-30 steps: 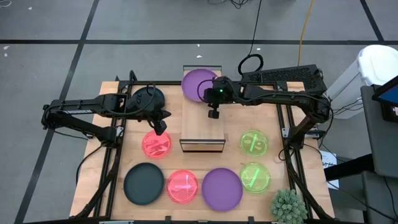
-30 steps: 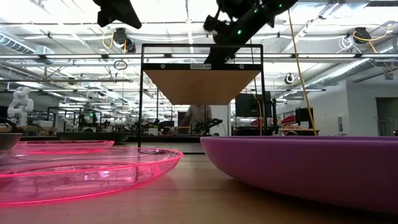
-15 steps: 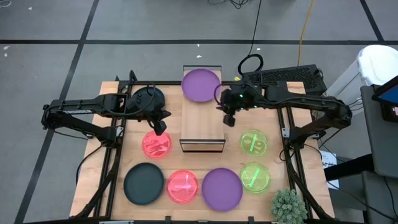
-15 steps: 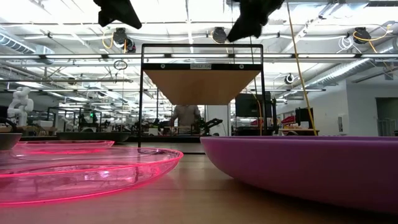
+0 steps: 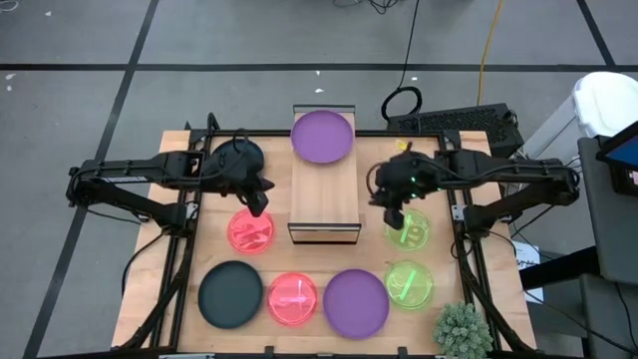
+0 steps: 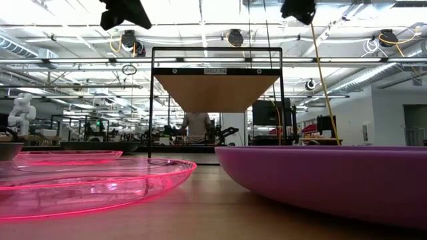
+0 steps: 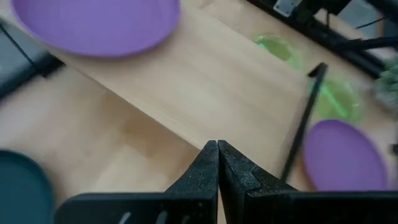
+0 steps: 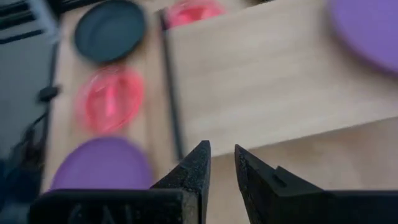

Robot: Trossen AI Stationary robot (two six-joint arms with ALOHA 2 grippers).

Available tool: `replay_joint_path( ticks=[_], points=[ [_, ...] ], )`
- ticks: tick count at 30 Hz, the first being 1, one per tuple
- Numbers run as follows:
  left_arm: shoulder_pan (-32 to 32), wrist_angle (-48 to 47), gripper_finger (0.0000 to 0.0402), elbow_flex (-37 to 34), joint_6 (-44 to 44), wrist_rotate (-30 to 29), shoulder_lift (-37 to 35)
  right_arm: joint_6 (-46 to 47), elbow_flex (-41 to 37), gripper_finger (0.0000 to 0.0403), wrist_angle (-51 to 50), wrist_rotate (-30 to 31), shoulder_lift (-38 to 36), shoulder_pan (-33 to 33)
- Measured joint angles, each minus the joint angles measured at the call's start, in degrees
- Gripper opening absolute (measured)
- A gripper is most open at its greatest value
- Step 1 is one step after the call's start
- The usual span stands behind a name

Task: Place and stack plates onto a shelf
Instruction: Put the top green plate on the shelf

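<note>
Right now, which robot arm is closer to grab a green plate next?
The right. Its gripper hangs part open high up near the upper green plate, empty. The left gripper is shut, across the shelf by a pink plate.

wood table (image 5: pixel 179 299), shelf (image 5: pixel 324 204) (one purple plate (image 5: pixel 322 136) on top), seven plates around

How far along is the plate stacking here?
Done: one purple plate lies on the shelf. In hand: nothing; the right gripper, part open, hangs high up near a green plate; the left gripper is shut and empty. Left: the other plates remain on the table.
</note>
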Motion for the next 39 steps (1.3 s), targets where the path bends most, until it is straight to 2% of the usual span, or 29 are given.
replay_joint_path(
  ticks=[7, 11, 16, 22, 26, 30, 32, 35, 39],
  points=[
    [-5.4, 0.1, 0.0001, 0.0, -10.5, 0.4, 0.0, 0.9, 0.0, 0.0057, -4.2, -3.8, -0.3, 7.8],
    [-9.9, 0.1, 0.0001, 0.0, -15.5, 0.4, 0.0, 2.6, 0.0, 0.0057, -4.5, -3.9, -0.3, 11.6],
    [-15.9, 0.0, 0.0001, 0.0, -22.5, 0.5, 1.0, 2.8, -0.2, 0.0057, -4.1, -3.9, -0.3, 15.1],
    [-21.6, -0.1, 0.0001, 0.0, -27.8, 0.5, 2.8, 5.6, -4.9, 0.0057, -3.6, -3.8, -0.3, 17.3],
    [-23.4, -0.1, 0.0001, -0.1, -28.7, 0.3, 4.5, 12.6, -10.1, 0.0057, -3.7, -3.6, -0.5, 17.9],
    [-23.6, -0.1, 0.0001, 0.0, -26.4, 0.2, 6.2, 24.8, -15.9, 0.0057, -3.6, -2.1, -1.1, 18.0],
    [-23.3, -0.1, 0.0001, -0.1, -25.0, -0.5, 7.0, 28.1, -18.8, 0.0057, -2.6, -2.2, -1.5, 18.0],
    [-23.1, -0.1, 0.0001, 0.0, -23.4, -2.2, 8.2, 28.5, -23.5, 0.0059, 1.4, -2.2, -2.4, 18.0],
    [-22.8, -0.1, 0.0001, 0.0, -22.2, -2.9, 9.4, 24.0, -30.6, 0.0083, 12.9, 0.9, -3.1, 17.8]
  ],
)
